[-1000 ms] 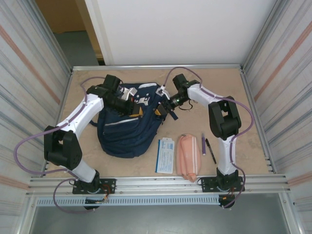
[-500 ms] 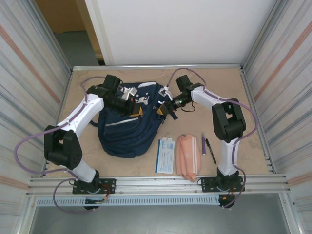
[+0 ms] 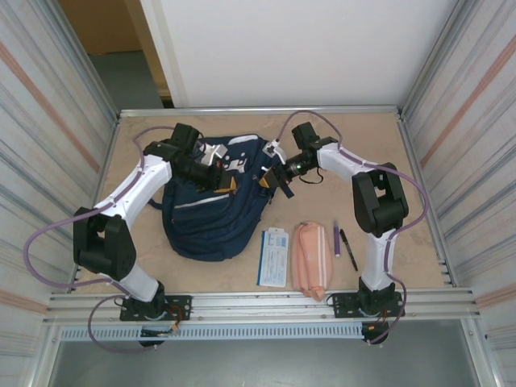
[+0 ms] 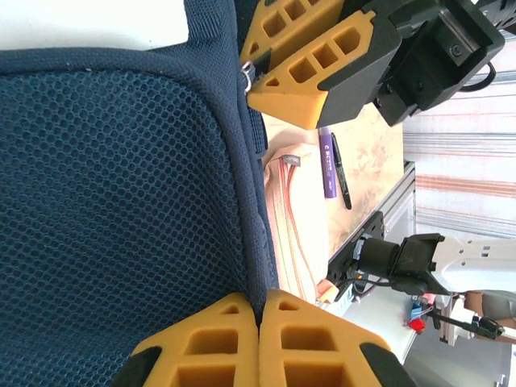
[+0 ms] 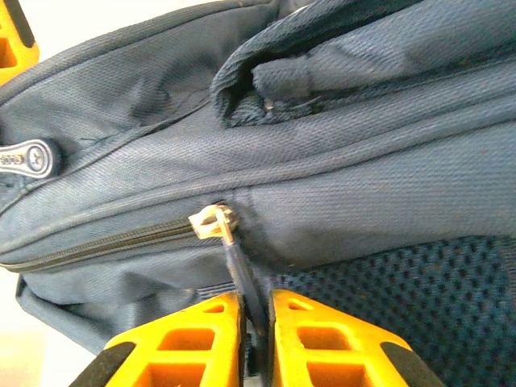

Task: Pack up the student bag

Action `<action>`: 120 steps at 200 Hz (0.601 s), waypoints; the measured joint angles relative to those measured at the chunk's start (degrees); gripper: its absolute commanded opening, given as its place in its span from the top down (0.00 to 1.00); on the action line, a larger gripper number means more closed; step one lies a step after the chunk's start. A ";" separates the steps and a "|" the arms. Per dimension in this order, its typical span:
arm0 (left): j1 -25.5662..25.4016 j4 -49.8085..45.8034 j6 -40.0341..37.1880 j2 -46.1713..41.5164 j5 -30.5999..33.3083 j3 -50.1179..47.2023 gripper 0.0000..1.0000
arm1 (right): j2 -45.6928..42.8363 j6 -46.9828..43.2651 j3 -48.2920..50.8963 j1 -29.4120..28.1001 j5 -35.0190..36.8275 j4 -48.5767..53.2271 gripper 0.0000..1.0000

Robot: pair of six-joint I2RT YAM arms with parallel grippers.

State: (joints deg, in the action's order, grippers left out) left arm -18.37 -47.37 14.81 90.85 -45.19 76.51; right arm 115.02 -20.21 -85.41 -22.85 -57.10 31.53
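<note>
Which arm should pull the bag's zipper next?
Right: the right jaws are closing on the zipper pull of the student bag, right at the slider. The left jaws are shut on the bag's edge seam, likely only bracing it.

Bag (image 3: 211, 216) left-centre on table (image 3: 363, 133). Book (image 3: 273, 258) just right of bag, pouch (image 3: 310, 258) beside book, pens (image 3: 337, 239) right of pouch.
</note>
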 measured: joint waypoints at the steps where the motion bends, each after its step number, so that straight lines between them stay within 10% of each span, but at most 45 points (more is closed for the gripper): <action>1: 0.00 0.04 0.00 0.00 0.00 0.00 1.00 | 0.00 0.13 0.00 0.00 -0.09 0.04 0.90; 120: 0.00 0.94 0.42 0.00 -0.31 -0.24 1.00 | 0.09 0.74 -0.68 -0.96 -1.27 -1.46 0.82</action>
State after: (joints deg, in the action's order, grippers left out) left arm -18.37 -46.44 15.22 90.85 -45.50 76.27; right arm 115.11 -19.46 -86.08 -23.81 -58.37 30.06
